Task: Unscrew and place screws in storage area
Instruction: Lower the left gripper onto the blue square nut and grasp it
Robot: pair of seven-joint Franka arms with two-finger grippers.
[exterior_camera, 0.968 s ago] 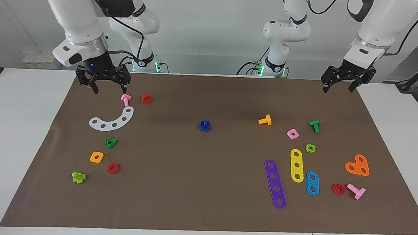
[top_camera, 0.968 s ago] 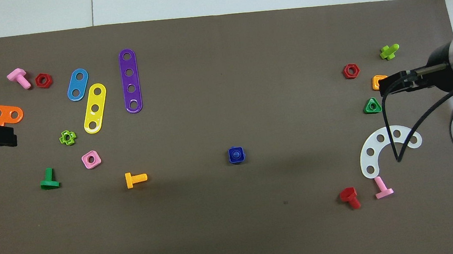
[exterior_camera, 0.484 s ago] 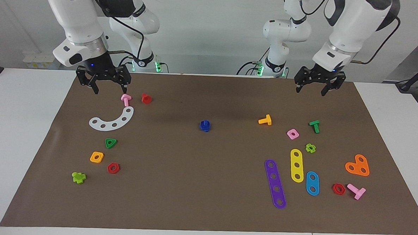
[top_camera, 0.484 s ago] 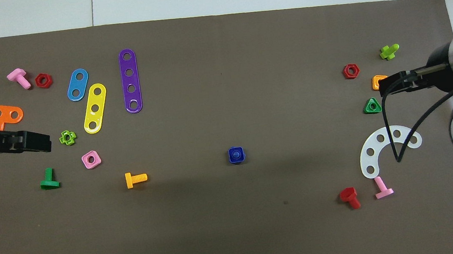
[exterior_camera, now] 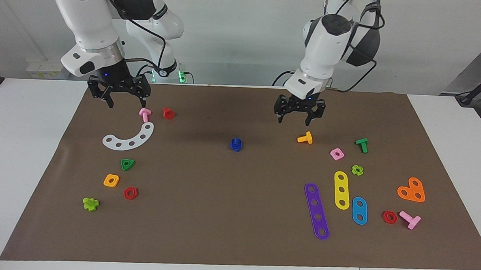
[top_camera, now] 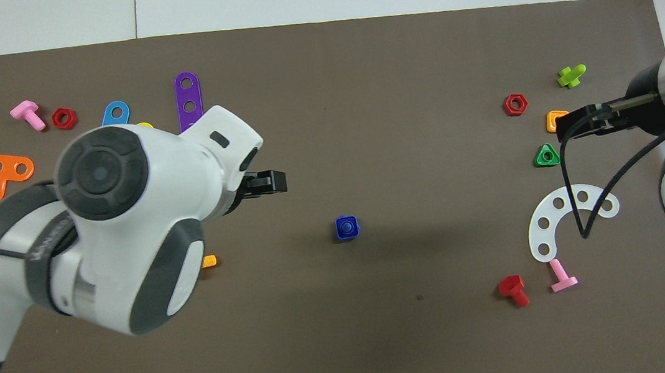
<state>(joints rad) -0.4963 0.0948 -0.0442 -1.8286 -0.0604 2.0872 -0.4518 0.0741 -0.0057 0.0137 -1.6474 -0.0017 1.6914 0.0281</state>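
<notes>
- The dark-blue bolt (exterior_camera: 236,144) sits near the middle of the brown paper mat (exterior_camera: 240,240), well apart from every other piece. In the overhead view it shows a squarish blue outline with a round boss in the centre (top_camera: 346,227), so it looks to be seated in a blue nut; I cannot tell how far it is threaded in.
- Risk one, in my judgement: the piece is small and low. A grasp that comes down off-centre could push it across the mat instead of closing on it.
- Risk two: if one gripper turns the bolt with nothing bracing the nut, both may spin together and nothing comes undone.
- Risk three: a grip on the nut instead of the head would carry the whole assembly away.
- The left gripper (exterior_camera: 299,113) hangs over bare mat between the bolt and the orange bolt (exterior_camera: 305,138), but farther from the robots than both. Its fingers are spread wide and hold nothing.
- Its closeness to the orange bolt means a low sweep could knock that piece.
- The right gripper (exterior_camera: 119,93) waits near the orange square nut at the right arm's end of the mat, fingers wide, empty.
- The storage area (exterior_camera: 118,194) lies toward the mat's corner at the right arm's end, edged by the green triangular nut (exterior_camera: 127,164), orange square nut (exterior_camera: 111,180) and red hexagonal nut (exterior_camera: 130,193). A careless drop could roll the bolt among them.
</notes>
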